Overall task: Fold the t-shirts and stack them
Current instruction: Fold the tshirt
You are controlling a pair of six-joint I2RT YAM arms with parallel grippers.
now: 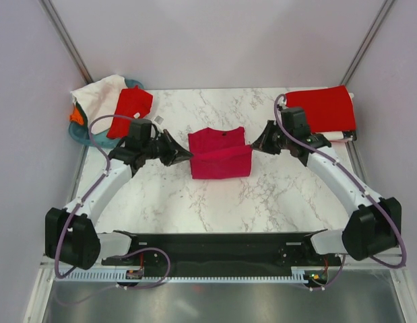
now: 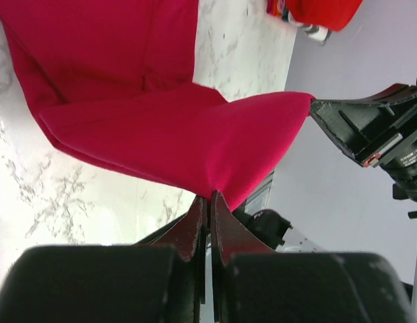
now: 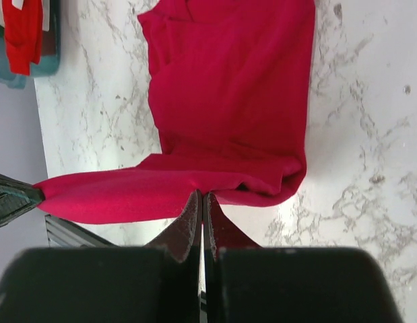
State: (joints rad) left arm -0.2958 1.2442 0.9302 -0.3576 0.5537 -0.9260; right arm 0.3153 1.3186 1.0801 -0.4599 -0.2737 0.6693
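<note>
Pinching the crimson shirt (image 1: 220, 156) from both sides: left gripper (image 1: 186, 155) clenched on the left end of a raised fold, right gripper (image 1: 252, 144) clenched on the right end, cloth stretched between the two tips. Shirt sits mid-bench, roughly centred between the left and right edges. Its far part lies flat on the marble bench (image 1: 275, 195). Its near part is doubled into a flap held up off the surface by the tips. Left wrist view: fingers (image 2: 195, 225) pressed together on a pinch of crimson cloth, no gap visible, with the flap running away to the other gripper's tip. Right wrist view: same picture mirrored, fingers (image 3: 215, 225) shut tight on the flap's edge, a rolled bulge of cloth just beside them and the flat part of the shirt spread beyond. Far left corner: teal basket (image 1: 79, 134) with a white shirt (image 1: 97, 94) draped over its rim, a red shirt (image 1: 131, 108) spilling from it onto the bench, and an orange shirt (image 1: 75, 116) showing at its left side. Far right corner: a folded red shirt (image 1: 323, 109) lying flat, something white under its near edge, cannot tell what. A small pale scrap (image 1: 158, 119) lies near the spilled red shirt, too small to identify. Both arms reach inward from the near corners, elbows bowed outward.
</note>
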